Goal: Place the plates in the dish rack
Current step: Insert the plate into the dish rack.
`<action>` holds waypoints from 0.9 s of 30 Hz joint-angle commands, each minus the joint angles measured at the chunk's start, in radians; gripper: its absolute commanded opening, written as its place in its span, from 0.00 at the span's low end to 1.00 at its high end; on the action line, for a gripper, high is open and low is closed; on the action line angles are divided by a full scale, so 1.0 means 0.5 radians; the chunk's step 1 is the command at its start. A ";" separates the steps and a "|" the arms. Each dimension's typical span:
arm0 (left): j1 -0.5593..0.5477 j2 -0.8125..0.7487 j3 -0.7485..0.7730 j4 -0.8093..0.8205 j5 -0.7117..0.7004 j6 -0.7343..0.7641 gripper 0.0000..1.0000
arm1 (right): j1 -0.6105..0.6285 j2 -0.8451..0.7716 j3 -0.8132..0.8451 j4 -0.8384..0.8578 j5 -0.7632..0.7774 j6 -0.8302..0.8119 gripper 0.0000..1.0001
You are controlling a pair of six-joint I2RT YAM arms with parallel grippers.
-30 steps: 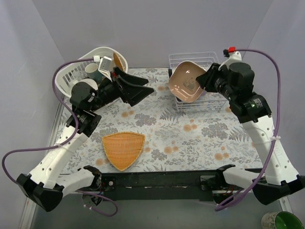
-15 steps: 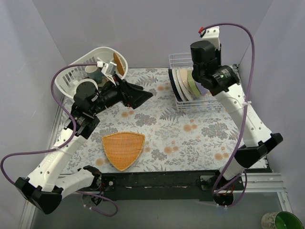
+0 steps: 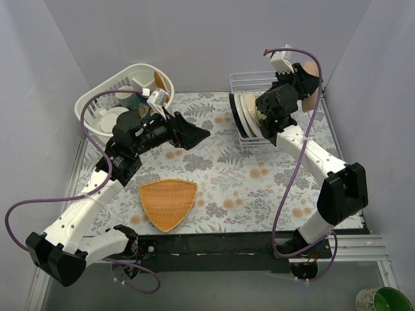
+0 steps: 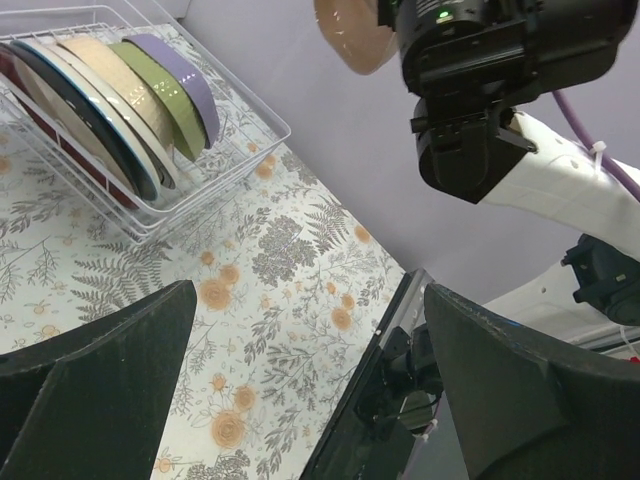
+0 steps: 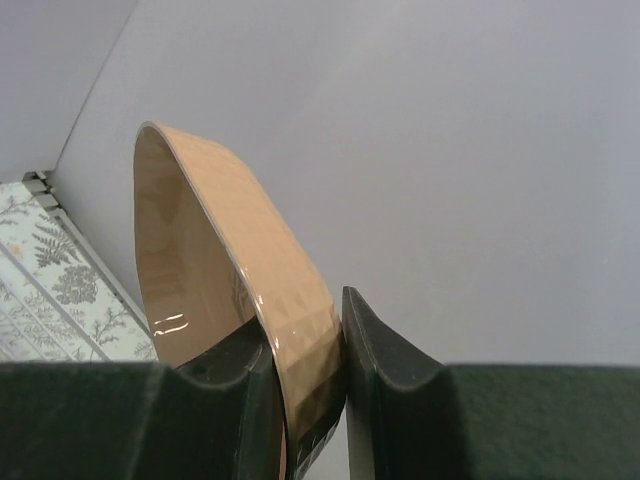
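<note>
The white wire dish rack (image 3: 259,80) stands at the back right and holds several plates (image 3: 248,116) on edge. The left wrist view shows the rack (image 4: 276,131) with a dark red plate (image 4: 70,155), a cream dish (image 4: 100,62), a green dish (image 4: 150,75) and a lilac dish (image 4: 187,78). My right gripper (image 3: 303,83) is shut on the rim of a peach-tan rounded-square dish (image 3: 312,78) and holds it high, behind and right of the rack. In its wrist view the gripper (image 5: 305,330) pinches the dish (image 5: 215,240). My left gripper (image 3: 194,129) is open and empty above the mat's left middle (image 4: 310,300).
A white slotted oval basket (image 3: 97,103) with cups stands at the back left. An orange woven triangular tray (image 3: 168,202) lies on the floral mat near the front. Grey walls close in the back and both sides. The black rail (image 3: 214,243) runs along the near edge.
My right arm has moved the peach-tan dish from over the rack to its far right side. My left gripper has moved lower, still open.
</note>
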 commanded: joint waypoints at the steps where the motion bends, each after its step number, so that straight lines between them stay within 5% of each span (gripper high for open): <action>1: 0.016 0.006 -0.010 0.025 0.016 0.039 0.98 | -0.039 -0.037 -0.020 0.283 0.031 -0.069 0.01; 3: 0.023 0.003 -0.022 0.022 0.016 0.045 0.98 | -0.058 -0.040 -0.014 0.018 0.007 0.280 0.01; 5: 0.026 0.003 -0.044 0.022 0.022 0.042 0.98 | -0.082 -0.052 0.069 -0.710 -0.054 0.693 0.01; 7: 0.032 0.009 -0.050 0.022 0.035 0.039 0.98 | -0.119 -0.031 0.322 -1.364 -0.214 1.533 0.01; 8: 0.035 0.006 -0.056 0.022 0.035 0.039 0.98 | -0.140 0.021 0.427 -1.968 -0.284 1.773 0.01; 9: 0.038 0.006 -0.062 0.022 0.035 0.039 0.98 | -0.165 0.048 0.480 -2.108 -0.373 2.040 0.01; 27: 0.056 0.068 -0.050 -0.014 0.019 0.030 0.98 | -0.257 0.236 0.220 -2.076 -0.598 2.119 0.01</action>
